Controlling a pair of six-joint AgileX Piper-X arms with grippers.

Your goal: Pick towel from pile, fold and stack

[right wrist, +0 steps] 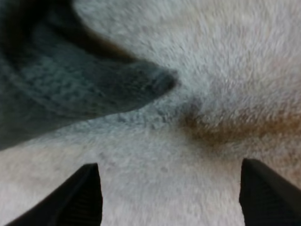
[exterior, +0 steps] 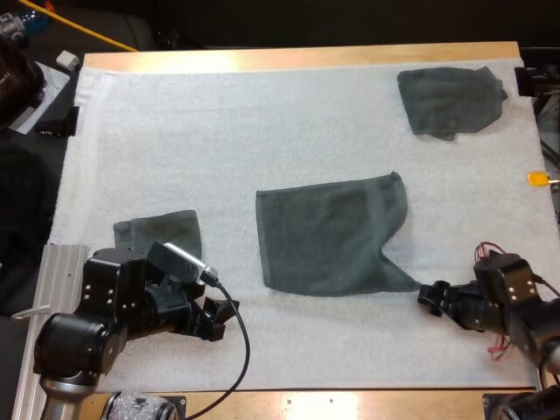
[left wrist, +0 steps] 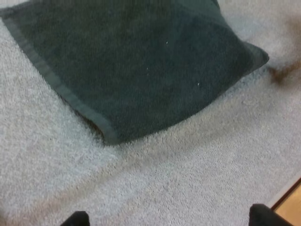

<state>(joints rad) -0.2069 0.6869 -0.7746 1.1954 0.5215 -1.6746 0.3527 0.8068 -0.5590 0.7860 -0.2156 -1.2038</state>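
Three dark grey-green towels are lying on the white mat (exterior: pixel 219 131), with the mat's middle as the dial's centre. The largest towel (exterior: pixel 328 236) is sitting just off centre toward 5 o'clock, spread nearly flat with its hemmed border showing. One corner is tapering into a narrow tip pointing toward 4 o'clock. The crumpled towel (exterior: pixel 451 101) is resting at 2 o'clock by the mat's far edge, lumpy and uneven in outline. The third towel (exterior: pixel 162 232) is lying at 8 o'clock, showing as a flat, roughly rectangular patch with its near part covered.
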